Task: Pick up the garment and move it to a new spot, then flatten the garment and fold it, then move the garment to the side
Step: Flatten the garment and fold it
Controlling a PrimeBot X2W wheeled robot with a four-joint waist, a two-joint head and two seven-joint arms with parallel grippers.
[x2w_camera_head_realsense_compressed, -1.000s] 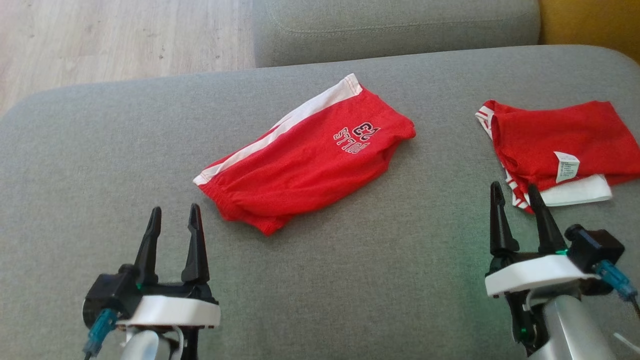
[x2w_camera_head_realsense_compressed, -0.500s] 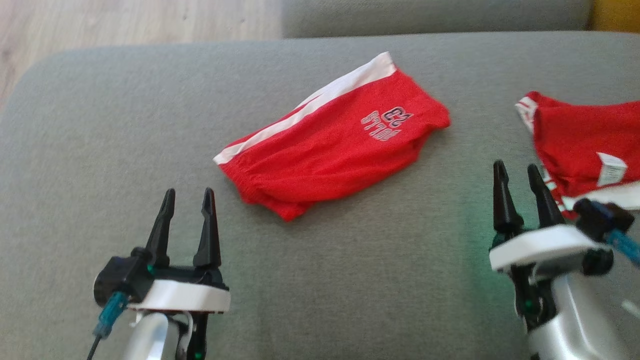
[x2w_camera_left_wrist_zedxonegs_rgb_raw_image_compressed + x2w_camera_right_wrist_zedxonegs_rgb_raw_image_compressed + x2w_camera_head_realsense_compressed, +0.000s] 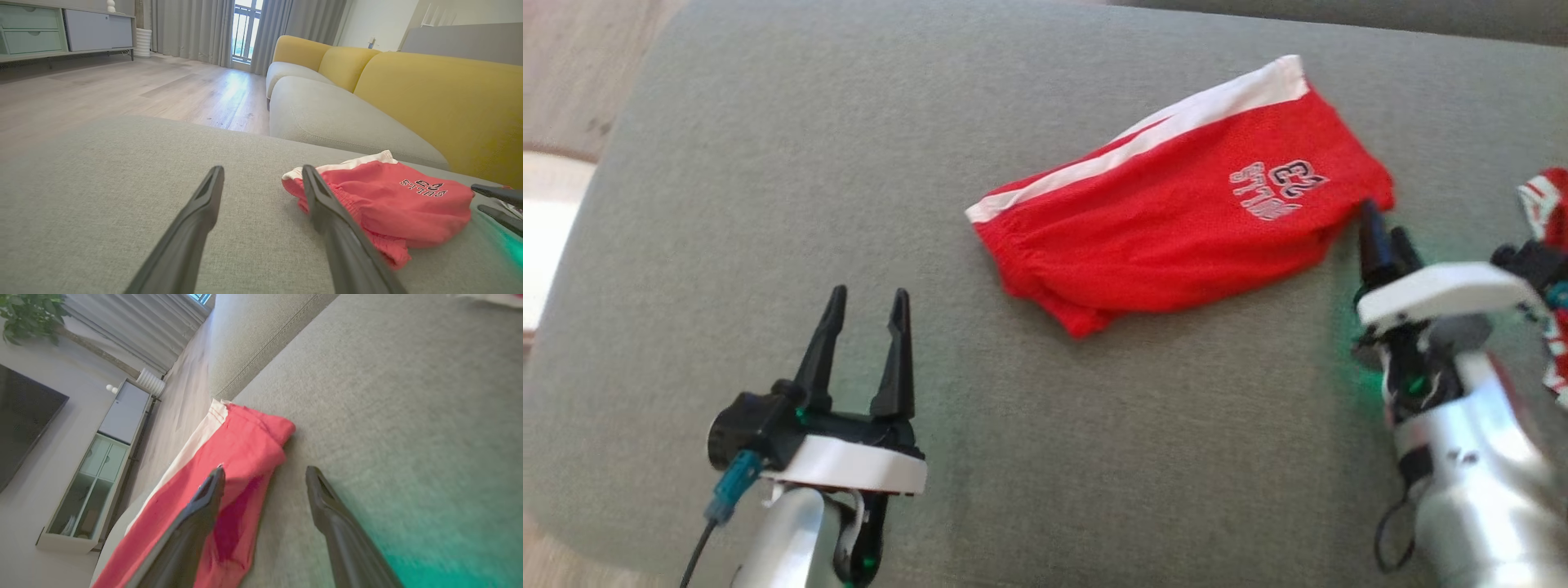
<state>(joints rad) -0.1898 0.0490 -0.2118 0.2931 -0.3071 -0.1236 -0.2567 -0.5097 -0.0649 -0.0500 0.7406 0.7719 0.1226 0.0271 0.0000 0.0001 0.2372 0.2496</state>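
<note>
i see the red shorts (image 3: pixel 1176 237) lying on the grey cushion (image 3: pixel 768 204), long axis slanting from near-left to far-right; my right gripper (image 3: pixel 1384 224) sits just at their far-right end, jaws wide and empty (left gripper (image 3: pixel 869 292), also wide, is well apart)

The left gripper (image 3: pixel 868 296) is low on the left side, its two dark fingers wide apart, pointing forward. The right gripper (image 3: pixel 1385 222) is farther ahead, fingers also apart, above its silver forearm (image 3: pixel 1478 465).
</note>
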